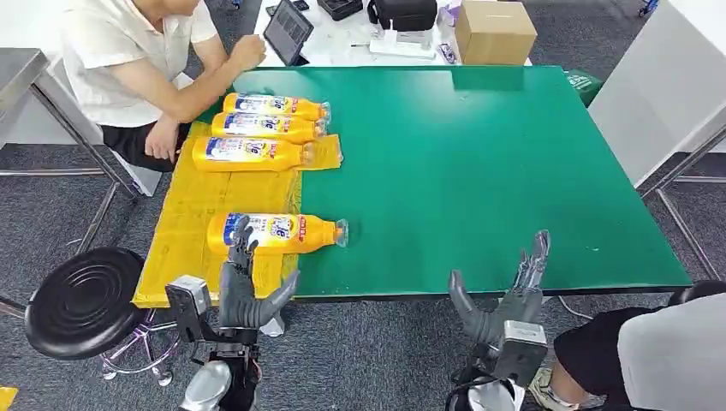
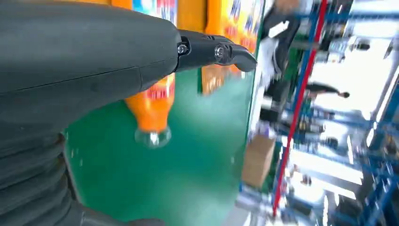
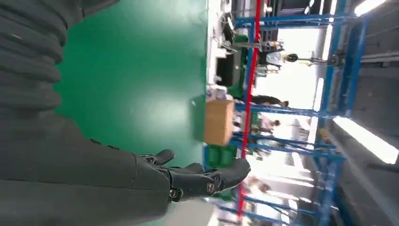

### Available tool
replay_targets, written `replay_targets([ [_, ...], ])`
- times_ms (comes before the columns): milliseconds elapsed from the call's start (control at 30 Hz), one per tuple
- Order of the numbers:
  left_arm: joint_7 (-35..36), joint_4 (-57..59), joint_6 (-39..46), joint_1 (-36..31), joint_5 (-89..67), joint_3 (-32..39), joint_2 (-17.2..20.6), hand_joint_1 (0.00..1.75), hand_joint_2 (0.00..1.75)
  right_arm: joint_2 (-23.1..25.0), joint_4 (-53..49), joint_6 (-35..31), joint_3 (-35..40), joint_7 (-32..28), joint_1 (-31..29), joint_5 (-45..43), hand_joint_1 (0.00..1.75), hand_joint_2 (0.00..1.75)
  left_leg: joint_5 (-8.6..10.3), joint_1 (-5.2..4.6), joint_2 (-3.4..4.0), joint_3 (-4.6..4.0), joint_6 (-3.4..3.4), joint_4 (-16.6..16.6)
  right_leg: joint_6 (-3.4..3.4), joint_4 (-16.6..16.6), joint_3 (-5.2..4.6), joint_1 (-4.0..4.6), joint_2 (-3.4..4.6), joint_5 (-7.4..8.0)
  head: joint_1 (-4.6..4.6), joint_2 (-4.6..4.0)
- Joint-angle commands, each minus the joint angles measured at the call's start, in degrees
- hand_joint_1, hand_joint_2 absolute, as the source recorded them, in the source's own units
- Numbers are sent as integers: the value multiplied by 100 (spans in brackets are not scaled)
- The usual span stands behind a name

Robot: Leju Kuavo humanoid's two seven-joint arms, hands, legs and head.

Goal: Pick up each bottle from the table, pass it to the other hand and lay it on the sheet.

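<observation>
Head view is showing 4 bottles lying on the yellow sheet: 3 at the far end, nearest bottle half overhanging the green table. Left hand and right hand are hovering released, grasping nothing. Judging task nearly done.

Green desk, yellow sheet, orange-yellow bottles with blue-white-red labels and clear caps, grey left robot hand, brown cardboard box, black stool.
</observation>
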Motion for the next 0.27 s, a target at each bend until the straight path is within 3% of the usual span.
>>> replay_targets([
  [33,-235,564,685,-331,-682,-123,102,0,175,-217,58,160,-608,248,-254,580,0,175,-2,3,-5,15,-6,-6,-7,-8,18,4,-8,-3,0,0],
  [67,-260,581,541,-349,-633,-153,118,175,175,-263,168,339,-537,265,-298,591,175,175,-6,5,-4,33,-9,-10,-11,-12,36,7,-9,-7,-2,0],
  [100,-282,597,483,-356,-647,-178,127,175,175,-323,272,355,-435,188,-331,837,175,175,-2,1,0,19,-6,-9,-7,-8,20,2,-4,-3,0,0],
  [133,-299,615,463,-375,-680,-198,126,145,175,-253,365,182,-428,151,-364,1027,56,175,-8,5,4,36,-10,-9,-13,-11,38,7,-2,-7,-2,0],
  [167,-300,641,451,-385,-687,-185,95,0,175,-164,471,156,-437,214,-407,971,0,175,-11,6,5,45,-12,-10,-15,-12,47,8,-3,-10,-2,0],
  [200,-277,653,364,-401,-657,-206,107,0,175,-213,543,292,-357,267,-442,943,0,175,-6,5,4,35,-10,-11,-12,-12,35,6,-1,-5,0,0],
  [233,-299,675,311,-437,-672,-234,125,171,175,-303,628,354,-259,237,-488,1042,129,175,-10,8,7,42,-12,-9,-15,-12,44,10,0,-8,-2,0],
  [267,-321,787,223,-559,-802,-332,178,175,175,-330,751,358,-211,212,-561,1121,154,175,-6,5,9,35,-10,-11,-12,-11,34,7,3,-4,0,0],
])
